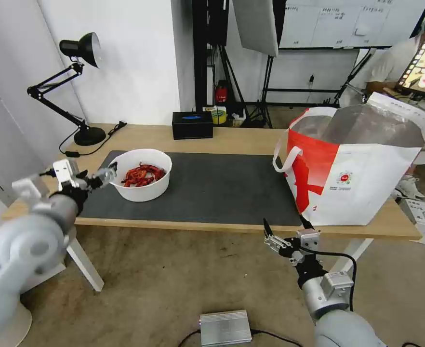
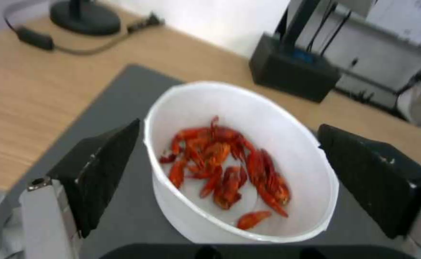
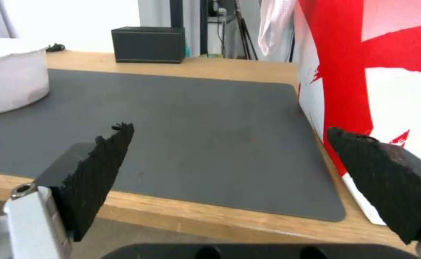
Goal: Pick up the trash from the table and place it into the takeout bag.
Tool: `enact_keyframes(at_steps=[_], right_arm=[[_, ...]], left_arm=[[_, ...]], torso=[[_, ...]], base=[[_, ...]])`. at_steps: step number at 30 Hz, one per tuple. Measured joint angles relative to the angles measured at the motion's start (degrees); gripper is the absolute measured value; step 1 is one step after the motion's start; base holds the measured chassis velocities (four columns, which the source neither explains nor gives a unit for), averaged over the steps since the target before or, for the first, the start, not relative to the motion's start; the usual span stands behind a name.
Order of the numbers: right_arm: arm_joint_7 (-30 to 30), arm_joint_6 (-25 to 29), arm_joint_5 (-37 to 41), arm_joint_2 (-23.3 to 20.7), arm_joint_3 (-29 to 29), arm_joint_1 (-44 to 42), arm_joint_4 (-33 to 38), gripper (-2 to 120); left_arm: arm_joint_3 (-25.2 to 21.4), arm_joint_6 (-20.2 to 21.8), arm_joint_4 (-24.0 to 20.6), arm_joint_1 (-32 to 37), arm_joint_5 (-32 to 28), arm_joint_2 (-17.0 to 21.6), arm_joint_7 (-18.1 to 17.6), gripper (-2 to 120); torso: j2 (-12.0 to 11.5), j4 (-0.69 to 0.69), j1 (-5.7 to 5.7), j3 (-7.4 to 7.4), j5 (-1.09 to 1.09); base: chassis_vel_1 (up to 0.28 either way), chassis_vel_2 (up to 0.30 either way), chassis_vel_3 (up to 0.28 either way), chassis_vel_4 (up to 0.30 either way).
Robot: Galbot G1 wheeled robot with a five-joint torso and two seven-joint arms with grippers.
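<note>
Left to right across the desk [image 1: 232,137]. Left gripper [image 1: 107,175]: hovering over the mat's [image 1: 207,185] left end at the bowl's [image 1: 145,190] left rim, jaws spread wide; in the left wrist view one pad sits just outside the near wall and the other shows right beside the rim's right side, so nothing is gripped. Bowl [image 2: 248,169]: white, round, smooth-walled, upright on the mat near the desk's left front edge, holding a loose heap of red scraps [image 2: 224,169], probably crayfish shells, though the blur leaves this unsure. To take it well, the jaws should likely pinch one wall of the rim squarely, one pad inside and one outside, and the bowl be kept level in the lift so the scraps do not slide out; the slick thin wall may slip under a shallow bite. Black box [image 1: 192,125]: at the desk's back edge, not trash. Right gripper [image 1: 285,230]: hovering over the desk's front edge, in front of the mat's right end, jaws open and empty. Bag [image 1: 366,173]: standing open-mouthed at the desk's right end, white and red, foil-lined.
</note>
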Motion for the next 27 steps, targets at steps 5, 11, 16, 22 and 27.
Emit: enact_keyframes(at_steps=[5,11,16,22,27], right_arm=[[0.0,0.0,0.0,0.0,0.0,0.0,0.0,100],[0.0,0.0,0.0,0.0,0.0,0.0,0.0,100],[0.0,0.0,0.0,0.0,0.0,0.0,0.0,100],[0.0,0.0,0.0,0.0,0.0,0.0,0.0,100],[0.0,0.0,0.0,0.0,0.0,0.0,0.0,100]], left_arm=[[5.7,7.0,4.4,-8.3,-4.4,0.8,-4.0,100],[7.3,12.4,8.5,-11.9,-6.5,2.1,-5.8,100],[8.5,13.9,11.3,-13.7,-6.8,2.2,-6.1,100],[10.9,15.1,13.5,-16.5,-7.6,1.5,-6.1,100],[13.9,16.1,15.9,-19.6,-8.9,0.0,-5.8,100]], torso=[[0.0,-0.02,0.00,0.00,0.00],[0.0,0.00,-0.01,0.00,0.00],[0.0,-0.01,0.00,0.00,0.00],[0.0,0.00,-0.01,-0.01,0.00],[0.0,-0.01,-0.01,-0.01,0.01]], base=[[0.000,0.000,0.000,0.000],[0.000,0.000,0.000,0.000],[0.000,0.000,0.000,0.000],[0.000,0.000,0.000,0.000],[0.000,0.000,0.000,0.000]])
